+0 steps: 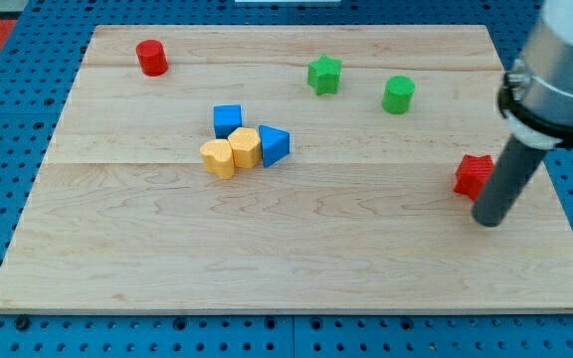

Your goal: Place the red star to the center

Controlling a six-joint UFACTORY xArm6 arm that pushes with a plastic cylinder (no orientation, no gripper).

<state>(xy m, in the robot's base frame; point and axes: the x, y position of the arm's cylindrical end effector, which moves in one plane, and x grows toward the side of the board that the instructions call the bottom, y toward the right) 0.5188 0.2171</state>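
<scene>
The red star (473,175) lies near the board's right edge, partly hidden behind my rod. My tip (487,221) rests on the board just to the lower right of the red star, touching or almost touching it. The rod rises up and to the right from there to the grey arm at the view's top right.
A wooden board (286,259) on a blue pegboard. A red cylinder (151,58) at top left. A green star (324,75) and green cylinder (398,94) at top. A cluster left of centre: blue cube (227,120), two yellow blocks (218,157) (245,147), blue triangular block (274,145).
</scene>
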